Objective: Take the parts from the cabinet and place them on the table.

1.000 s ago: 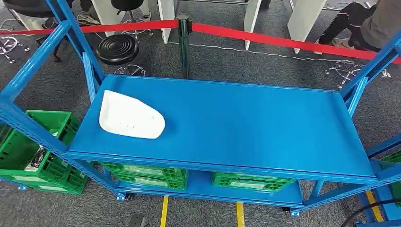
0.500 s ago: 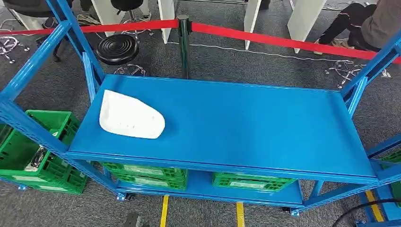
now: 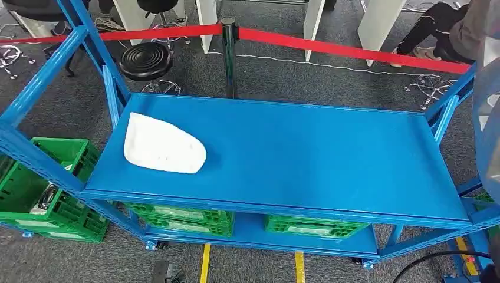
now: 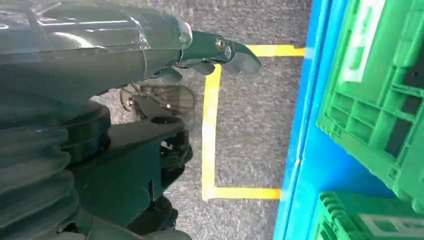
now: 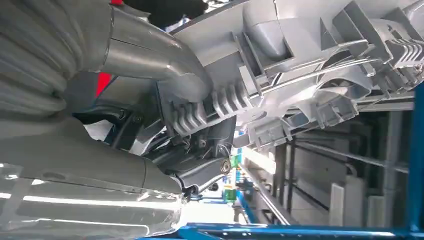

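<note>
A white shell-shaped part (image 3: 163, 152) lies on the left end of the blue shelf top (image 3: 306, 153). A pale grey part (image 3: 488, 118) comes in at the right edge of the head view, above the shelf's right end. In the right wrist view my right hand (image 5: 165, 115) grips this grey ribbed plastic part (image 5: 310, 55), with the thumb pressed against its ribs. My left hand (image 4: 125, 100) hangs low beside the shelf over the carpet, thumb out, with nothing in it.
Green crates (image 3: 180, 215) sit on the lower shelf, and another green crate (image 3: 41, 188) stands on the floor to the left. Blue uprights (image 3: 88, 35) frame the shelf. A red barrier tape (image 3: 330, 48) and a black stool (image 3: 146, 59) stand behind. A person (image 3: 454, 26) sits at the far right.
The grey part has come into the head view at the right edge, hiding the upper right upright. The white part has not moved.
</note>
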Robot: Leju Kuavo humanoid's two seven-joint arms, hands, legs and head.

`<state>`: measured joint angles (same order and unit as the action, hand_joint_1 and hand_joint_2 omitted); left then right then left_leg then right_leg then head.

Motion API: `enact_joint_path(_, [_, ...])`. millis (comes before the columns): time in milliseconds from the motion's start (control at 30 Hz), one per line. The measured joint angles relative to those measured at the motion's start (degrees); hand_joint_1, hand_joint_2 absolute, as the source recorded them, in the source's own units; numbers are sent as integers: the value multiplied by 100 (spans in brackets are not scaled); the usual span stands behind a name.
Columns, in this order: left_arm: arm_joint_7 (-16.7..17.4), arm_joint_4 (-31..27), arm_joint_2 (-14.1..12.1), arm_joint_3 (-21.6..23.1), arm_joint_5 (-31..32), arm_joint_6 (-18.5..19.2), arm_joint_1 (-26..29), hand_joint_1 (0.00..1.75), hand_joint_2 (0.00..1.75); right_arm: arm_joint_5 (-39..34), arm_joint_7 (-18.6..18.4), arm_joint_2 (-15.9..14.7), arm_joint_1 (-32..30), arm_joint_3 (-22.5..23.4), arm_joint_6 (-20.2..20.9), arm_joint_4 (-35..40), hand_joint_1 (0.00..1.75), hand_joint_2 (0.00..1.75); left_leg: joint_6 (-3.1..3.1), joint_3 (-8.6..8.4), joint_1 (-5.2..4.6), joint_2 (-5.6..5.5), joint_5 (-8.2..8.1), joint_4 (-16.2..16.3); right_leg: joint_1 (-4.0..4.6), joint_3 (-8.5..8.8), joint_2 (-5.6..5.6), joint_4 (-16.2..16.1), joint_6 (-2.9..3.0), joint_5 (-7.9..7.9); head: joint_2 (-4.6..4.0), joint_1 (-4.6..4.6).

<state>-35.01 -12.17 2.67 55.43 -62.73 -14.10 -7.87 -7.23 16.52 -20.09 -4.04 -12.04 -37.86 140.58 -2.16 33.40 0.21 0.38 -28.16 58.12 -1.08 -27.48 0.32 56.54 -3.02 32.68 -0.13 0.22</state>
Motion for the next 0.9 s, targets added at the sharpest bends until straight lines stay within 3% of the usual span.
enact_joint_path(33, [21,0,-9,-2,0,-31,1,0,175,-4,-33,9,-1,-24,-13,-24,171,175,-13,2,-1,5,10,-22,1,-112,-5,252,-5,204,0,6])
enact_joint_path(100, [65,2,-20,-2,-2,-44,34,0,175,-50,-96,26,-21,-61,-35,-72,171,175,-16,11,-10,41,12,-21,-5,-502,-6,1148,-34,668,0,17])
enact_joint_path(133, [85,2,-24,-2,-2,-55,55,0,175,-83,-129,35,-43,-81,-44,-101,171,175,-16,20,-14,55,12,-20,-5,-690,-6,1551,-50,799,0,17])
enact_joint_path(167, [103,2,-26,-2,4,-76,74,0,175,-136,-155,42,-75,-100,-59,-131,171,175,-13,23,-14,62,13,-18,-7,-770,-8,1705,-56,765,0,17])
enact_joint_path(200, [122,4,-28,0,15,-85,89,0,175,-173,-175,48,-99,-120,-81,-166,171,175,-8,26,-11,63,16,-16,-17,-719,-10,1572,-59,572,0,17])
enact_joint_path(267, [153,2,-17,0,33,-122,95,0,175,-238,-205,63,-102,-151,-90,-221,171,175,26,27,-2,55,20,2,-59,-364,-15,728,-65,-10,0,17])
enact_joint_path(300, [162,2,-13,0,33,-140,94,0,175,-262,-223,66,-98,-166,-90,-240,171,175,55,30,0,51,18,13,-80,-168,-15,249,-72,-222,0,20])
enact_joint_path(333, [181,4,-17,0,33,-153,92,0,175,-308,-242,72,-85,-183,-85,-271,171,175,113,73,-36,44,27,22,-51,-55,11,125,-54,-139,0,26])
enact_joint_path(367, [192,2,-13,0,35,-166,92,0,175,-312,-251,74,-73,-197,-72,-290,171,175,169,96,-34,44,64,34,-44,-93,26,79,24,-183,0,11])
enact_joint_path(433, [205,2,-2,0,50,-186,98,0,175,-337,-271,85,-70,-227,-68,-341,171,175,257,122,-29,50,125,31,-23,-148,19,96,76,-181,0,7])
enact_joint_path(467, [223,4,-2,0,55,-192,105,0,175,-345,-273,90,-67,-236,-68,-371,171,175,297,141,-32,50,147,33,-28,-174,5,81,139,-219,0,2])
enact_joint_path(500, [247,2,0,0,72,-201,98,0,175,-356,-273,94,-55,-247,-66,-393,171,175,324,182,-14,48,48,85,-54,-208,-40,48,212,-264,0,7])
enact_joint_path(533, [262,2,4,0,90,-203,101,0,175,-372,-273,96,-45,-251,-66,-413,171,175,354,256,-11,22,-192,251,-47,-249,-39,48,268,-300,0,-26])
enact_joint_path(567, [290,2,9,2,100,-207,102,0,175,-400,-273,98,-31,-251,-68,-428,171,175,372,389,-4,-4,-520,643,-39,-304,-51,51,306,-333,0,-50])
enact_joint_path(633, [317,2,18,2,105,-232,111,0,175,-431,-284,103,-21,-251,-68,-470,171,175,395,651,8,-40,-971,1479,-5,-397,-80,63,331,-398,0,-55])
enact_joint_path(667, [323,2,18,2,105,-240,116,0,175,-446,-288,103,-20,-251,-68,-492,171,175,393,680,11,-42,-1010,1678,12,-443,-91,78,333,-429,0,-55])
enact_joint_path(700, [339,2,18,2,105,-245,121,0,175,-465,-291,103,-20,-251,-68,-513,171,175,380,589,9,-42,-921,1631,25,-491,-94,95,331,-453,0,-55])
enact_joint_path(733, [347,2,18,2,107,-251,123,0,175,-479,-291,105,-18,-251,-68,-531,171,175,354,370,8,-42,-733,1355,41,-543,-96,118,328,-475,0,-57])
enact_joint_path(800, [350,2,20,2,109,-253,119,0,175,-501,-306,105,-11,-249,-68,-555,171,175,271,-287,1,-52,-392,398,62,-607,-95,157,308,-513,0,-59])
enact_joint_path(833, [352,2,18,2,109,-253,111,0,175,-538,-326,105,-1,-245,-68,-555,171,175,219,-503,-25,-67,-480,29,76,-631,-99,170,283,-535,0,-61])
enact_joint_path(900, [354,2,33,2,109,-254,109,0,175,-621,-356,105,42,-232,-68,-566,171,175,207,-531,-37,-73,-427,-60,70,-647,-100,170,207,-607,0,-61])
